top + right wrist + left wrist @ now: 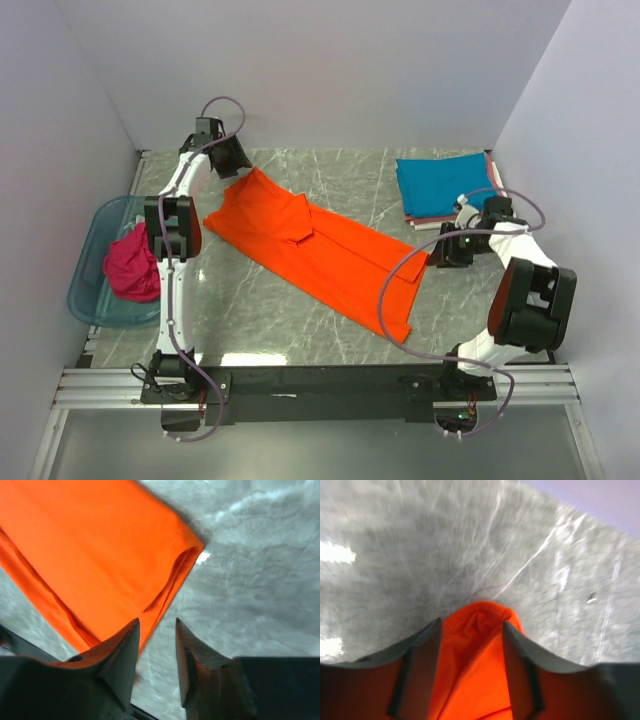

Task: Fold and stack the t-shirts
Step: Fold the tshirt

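1. The left gripper (472,675) has its jaws apart at the far-left corner of the orange t-shirt (320,250). A rounded tip of the cloth lies loosely between them, and nothing looks pinched.
2. The right gripper (156,650) is parted too, with bare table (330,175) showing through the gap. The shirt's hemmed edge sits just beside its left finger and isn't held.
3. The orange t-shirt lies flat as a long band running slantwise across the table.
4. Far right, a teal t-shirt (440,182) tops a small folded stack. To the left, a magenta t-shirt (135,268) waits in the blue tub (90,300).
5. To my eye the lengthwise fold is done and the crosswise one is due. Each gripper needs a fresh hold on one end, then brings it over to the other end, keeping the edges lined up.
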Tool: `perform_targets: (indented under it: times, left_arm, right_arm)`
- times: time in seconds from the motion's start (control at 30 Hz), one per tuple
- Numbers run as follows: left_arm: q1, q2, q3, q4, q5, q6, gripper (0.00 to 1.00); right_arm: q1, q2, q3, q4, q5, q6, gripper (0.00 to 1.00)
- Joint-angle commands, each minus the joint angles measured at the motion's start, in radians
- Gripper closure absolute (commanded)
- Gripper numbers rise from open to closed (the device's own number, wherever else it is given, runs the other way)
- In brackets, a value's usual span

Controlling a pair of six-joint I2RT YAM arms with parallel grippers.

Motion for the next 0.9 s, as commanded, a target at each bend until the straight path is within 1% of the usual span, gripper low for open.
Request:
perform_targets:
  times: [0.0,0.03,0.07,0.1,0.13,0.17,0.2,0.23,0.27,0.3,0.33,0.37,0.4,0.43,0.47,0.5,0.53,0.57,0.6,0.63,0.67,0.73,0.77,0.8,0.83,0.87]
  left_arm:
    - [0.008,-0.174,-0.026,0.136,0.062,0.012,0.39]
    - [0.008,-0.214,-0.054,0.152,0.063,0.024,0.37]
    - [0.008,-0.255,-0.081,0.166,0.060,0.039,0.34]
    - [0.008,-0.345,-0.139,0.178,0.036,0.065,0.33]
    - [0.008,-0.396,-0.172,0.201,0.016,0.078,0.32]
    - [0.008,-0.500,-0.245,0.216,-0.004,0.099,0.29]
    - [0.008,-0.557,-0.284,0.227,-0.056,0.107,0.28]
    - [0.008,-0.614,-0.322,0.240,-0.082,0.110,0.26]
    - [0.011,-0.731,-0.412,0.246,-0.108,0.113,0.23]
    - [0.012,-0.793,-0.460,0.249,-0.128,0.113,0.21]
    - [0.014,-0.855,-0.509,0.246,-0.165,0.112,0.18]
    - [0.024,-0.975,-0.613,0.237,-0.182,0.095,0.12]
    - [0.031,-1.040,-0.670,0.224,-0.196,0.081,0.08]
    - [0.034,-1.105,-0.733,0.218,-0.214,0.066,0.04]
    - [0.070,-1.230,-0.870,0.211,-0.215,0.028,0.01]
    - [0.081,-1.292,-0.947,0.218,-0.210,0.006,0.01]
    - [0.095,-1.352,-1.027,0.227,-0.190,-0.020,0.02]
    - [0.110,-1.451,-1.168,0.233,-0.140,-0.072,0.04]
    - [0.110,-1.487,-1.224,0.215,-0.124,-0.097,0.05]
    - [0.112,-1.516,-1.277,0.201,-0.103,-0.124,0.07]
    - [0.112,-1.551,-1.380,0.203,-0.049,-0.176,0.14]
    - [0.112,-1.564,-1.465,0.213,-0.006,-0.232,0.22]
    - [0.110,-1.561,-1.541,0.232,0.021,-0.271,0.27]
    - [0.109,-1.555,-1.574,0.252,0.049,-0.290,0.28]
    - [0.104,-1.544,-1.601,0.297,0.048,-0.305,0.30]
    - [0.083,-1.511,-1.626,0.307,0.036,-0.328,0.30]
  right_arm:
    - [-0.002,-0.138,0.100,-0.095,-0.057,-0.261,0.54]
    - [0.007,-0.155,0.114,-0.121,-0.129,-0.412,0.52]
    - [0.044,-0.169,0.138,-0.152,-0.157,-0.491,0.44]
    - [0.082,-0.196,0.143,-0.188,-0.175,-0.557,0.42]
    - [0.128,-0.209,0.143,-0.203,-0.180,-0.665,0.41]
    - [0.180,-0.221,0.137,-0.216,-0.173,-0.712,0.41]
    - [0.317,-0.252,0.123,-0.207,-0.160,-0.740,0.41]
    - [0.378,-0.276,0.105,-0.180,-0.150,-0.769,0.41]
    - [0.456,-0.307,0.045,-0.060,-0.098,-0.753,0.41]
    - [0.599,-0.362,0.013,0.013,-0.052,-0.725,0.39]
    - [0.695,-0.387,-0.018,0.080,0.014,-0.685,0.38]
    - [0.775,-0.400,-0.059,0.143,0.145,-0.662,0.35]
    - [0.934,-0.399,-0.076,0.281,0.236,-0.627,0.34]
    - [1.002,-0.384,-0.083,0.337,0.307,-0.575,0.33]
    - [1.057,-0.353,-0.049,0.380,0.359,-0.556,0.33]
    - [1.111,-0.274,-0.018,0.389,0.457,-0.530,0.33]
    - [1.169,-0.232,0.017,0.386,0.484,-0.477,0.34]
    - [1.190,-0.192,0.085,0.370,0.498,-0.458,0.34]
    - [1.199,-0.130,0.113,0.366,0.509,-0.443,0.35]
    - [1.207,-0.108,0.132,0.366,0.513,-0.421,0.35]
    - [1.208,-0.088,0.175,0.330,0.504,-0.426,0.35]
    - [1.204,-0.049,0.210,0.266,0.457,-0.474,0.35]
    - [1.195,-0.049,0.207,0.244,0.440,-0.495,0.35]
    - [1.188,-0.069,0.194,0.227,0.418,-0.513,0.35]
    - [1.181,-0.084,0.177,0.227,0.397,-0.534,0.35]
    - [1.164,-0.098,0.145,0.230,0.398,-0.536,0.35]
